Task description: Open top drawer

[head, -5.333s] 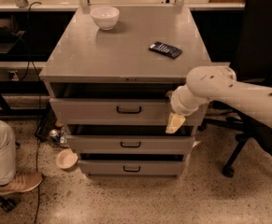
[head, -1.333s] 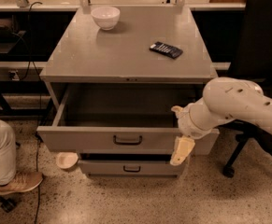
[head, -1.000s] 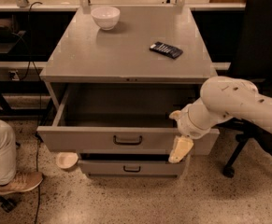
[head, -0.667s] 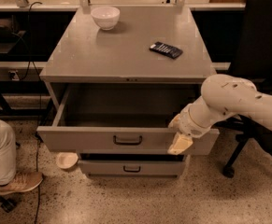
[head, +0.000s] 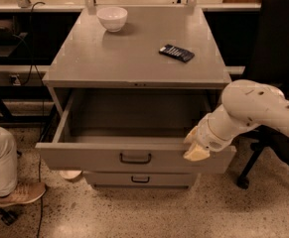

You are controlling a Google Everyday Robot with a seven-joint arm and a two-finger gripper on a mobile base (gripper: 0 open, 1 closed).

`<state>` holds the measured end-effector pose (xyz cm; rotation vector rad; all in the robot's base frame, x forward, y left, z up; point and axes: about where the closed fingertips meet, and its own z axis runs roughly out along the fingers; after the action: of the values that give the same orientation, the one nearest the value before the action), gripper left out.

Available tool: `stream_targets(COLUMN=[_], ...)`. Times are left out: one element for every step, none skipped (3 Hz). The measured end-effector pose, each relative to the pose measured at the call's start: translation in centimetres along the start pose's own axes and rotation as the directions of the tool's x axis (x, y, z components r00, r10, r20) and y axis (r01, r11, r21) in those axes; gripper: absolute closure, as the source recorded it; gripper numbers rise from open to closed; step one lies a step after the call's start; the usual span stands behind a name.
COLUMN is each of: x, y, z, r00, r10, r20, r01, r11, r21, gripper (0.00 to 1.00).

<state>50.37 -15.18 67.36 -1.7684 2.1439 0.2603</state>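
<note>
The top drawer (head: 84, 155) is a wide grey metal drawer with a small dark loop handle (head: 135, 158) at its centre. It stands pulled far out of the grey cabinet (head: 134, 58), and its inside looks empty. My gripper (head: 196, 150) is at the right end of the drawer's front panel, at its top edge, on the end of my white arm (head: 255, 110), which reaches in from the right.
A white bowl (head: 112, 18) and a dark flat device (head: 176, 52) lie on the cabinet top. A lower drawer (head: 140, 178) shows below. A person's leg and shoe (head: 7, 182) are at the left. A black office chair (head: 278, 73) stands at the right.
The top drawer was shut five seconds ago and is now pulled out. Over the last second my gripper has stayed at the front panel's top right edge.
</note>
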Motion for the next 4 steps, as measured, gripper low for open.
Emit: stream_targets(x=[0.4, 1.2, 1.2, 1.1], y=[2.3, 6.3, 6.3, 6.4], z=[-1.5, -2.7, -2.7, -2.8], r00=[0.998, 0.988, 0.988, 0.988], r10=[0.059, 0.152, 0.152, 0.149], r20=[0.007, 0.041, 0.041, 0.040], r01=[-0.059, -0.151, -0.152, -0.149], r11=[0.9983, 0.9884, 0.9884, 0.9888], r21=[0.005, -0.007, -0.007, -0.007], gripper=[1.00, 1.00, 1.00, 0.79])
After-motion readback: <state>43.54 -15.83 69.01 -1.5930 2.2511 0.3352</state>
